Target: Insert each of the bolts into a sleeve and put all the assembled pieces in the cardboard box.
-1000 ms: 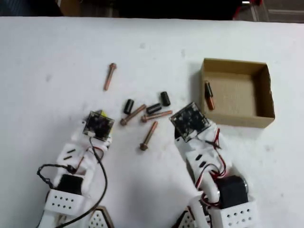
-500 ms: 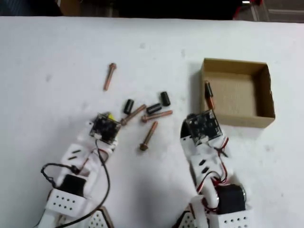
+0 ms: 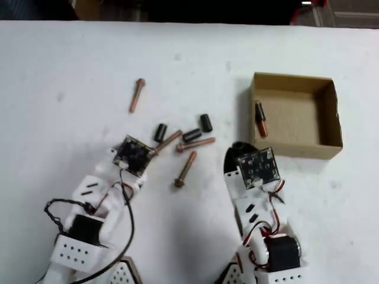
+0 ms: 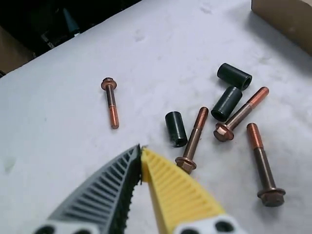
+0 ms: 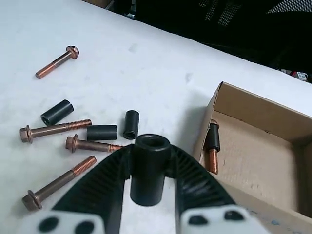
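Observation:
My right gripper (image 5: 149, 157) is shut on a black sleeve (image 5: 146, 183), held upright near the cardboard box (image 3: 323, 151); the held sleeve (image 3: 237, 147) shows beside the box's near left corner. In the box lies one bolt with a sleeve on it (image 3: 260, 118). Three copper bolts (image 3: 185, 168) and three loose black sleeves (image 3: 191, 135) lie clustered mid-table, and one more bolt (image 3: 137, 94) lies apart at the far left. My left gripper (image 4: 140, 150) is shut and empty, just short of the nearest bolt (image 4: 192, 141) and sleeve (image 4: 176, 128).
The box wall (image 5: 207, 124) stands close to the held sleeve. Open white table surrounds the cluster on the left and far sides. Both arms' bodies and a loose black cable (image 3: 56, 216) occupy the near edge.
The right arm has drawn back toward the near edge and to the right with the sleeve in it. The left gripper has shifted right, closer to the bolts.

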